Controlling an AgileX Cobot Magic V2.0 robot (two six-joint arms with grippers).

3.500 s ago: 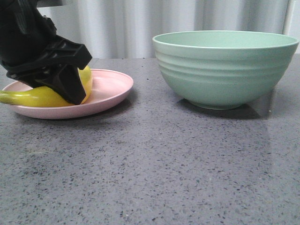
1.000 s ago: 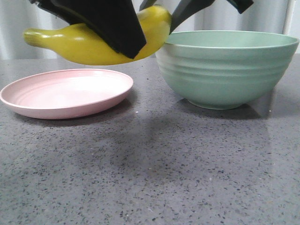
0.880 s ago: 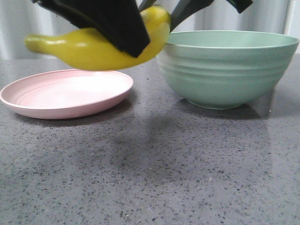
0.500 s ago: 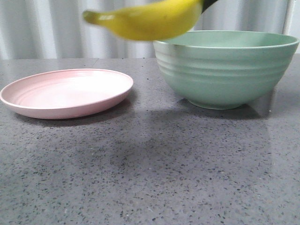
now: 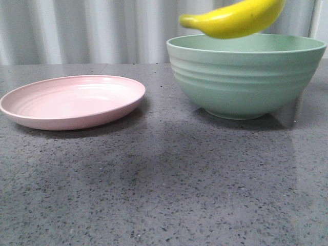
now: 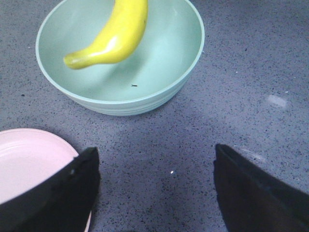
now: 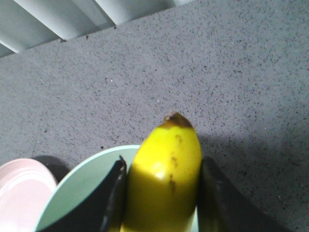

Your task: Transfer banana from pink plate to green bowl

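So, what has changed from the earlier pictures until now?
The banana was lifted off the pink plate and carried to the right; it now hangs above the green bowl, not yet inside. The right tool stays shut on the banana. The left tool is open and holds nothing. The plate and bowl have not moved on the grey table.

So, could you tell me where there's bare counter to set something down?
The counter is bare in front of the pink plate and green bowl, and narrowly between them. Above the bowl is crowded: the right gripper holds the banana there.
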